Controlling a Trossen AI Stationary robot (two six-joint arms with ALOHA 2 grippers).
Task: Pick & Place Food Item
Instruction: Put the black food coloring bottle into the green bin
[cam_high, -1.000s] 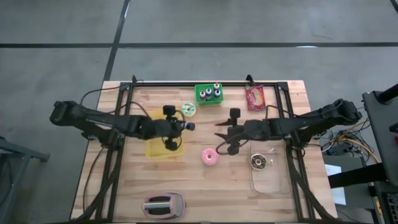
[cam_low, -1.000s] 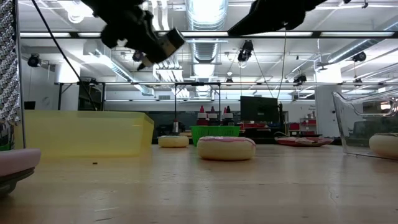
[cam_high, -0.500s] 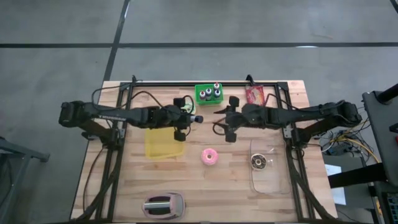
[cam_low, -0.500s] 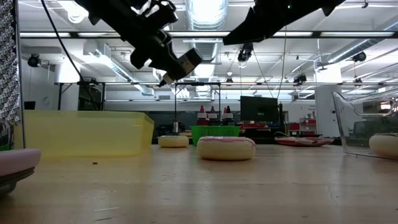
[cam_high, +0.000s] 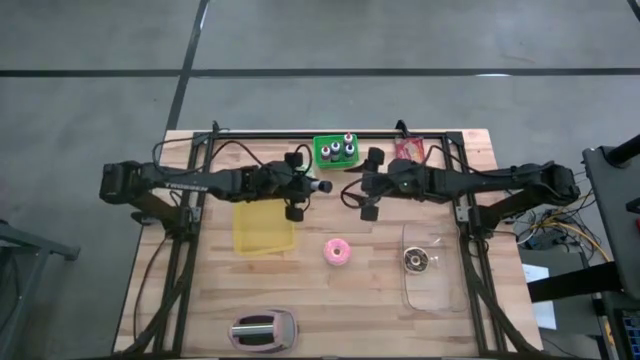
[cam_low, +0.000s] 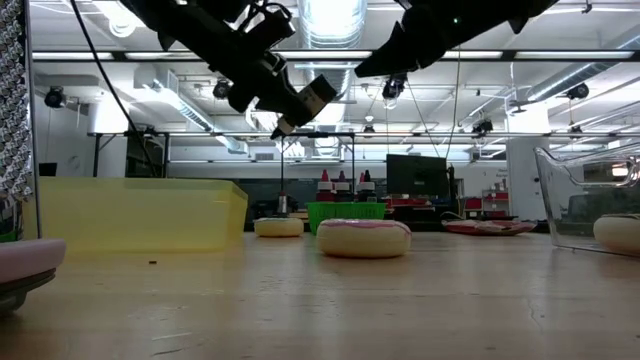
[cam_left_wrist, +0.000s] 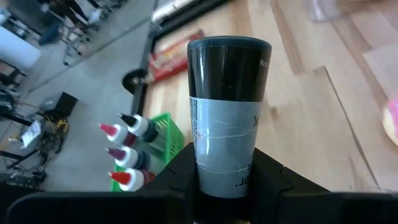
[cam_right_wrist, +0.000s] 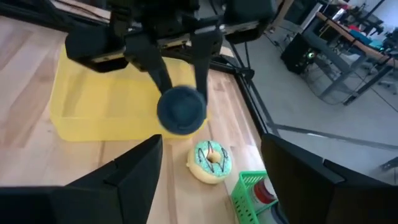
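Observation:
My left gripper (cam_high: 300, 187) is shut on a grey cylinder with a black cap (cam_left_wrist: 227, 106) above the table's far middle. The cap's round end (cam_right_wrist: 181, 110) faces my right gripper (cam_high: 358, 192), which stands open a short way off, with nothing between its fingers. A pink donut (cam_high: 338, 251) lies flat on the table nearer the front. A green-iced donut (cam_right_wrist: 212, 160) lies on the boards below the cylinder. A chocolate donut (cam_high: 416, 261) sits in a clear container (cam_high: 440, 290). My left gripper pinches the cylinder's uncapped end (cam_left_wrist: 219, 176) between its two fingers. The fingers come from the table's left, slanting a little downward, and lie along the cylinder. The cylinder sticks out past the fingertips, cap end first, lifted clear of the table (cam_low: 305, 97).
A yellow tray (cam_high: 264, 228) lies below and in front of the left gripper. A green rack of bottles (cam_high: 336, 150) and a red packet (cam_high: 410, 153) stand at the far edge. A pink toaster (cam_high: 263, 330) sits at the near edge.
My left gripper has carried the cylinder toward the table's far edge and to the right, off the yellow tray's corner. My right gripper has gone toward the far edge, away from the pink donut, and now faces the cylinder's cap.

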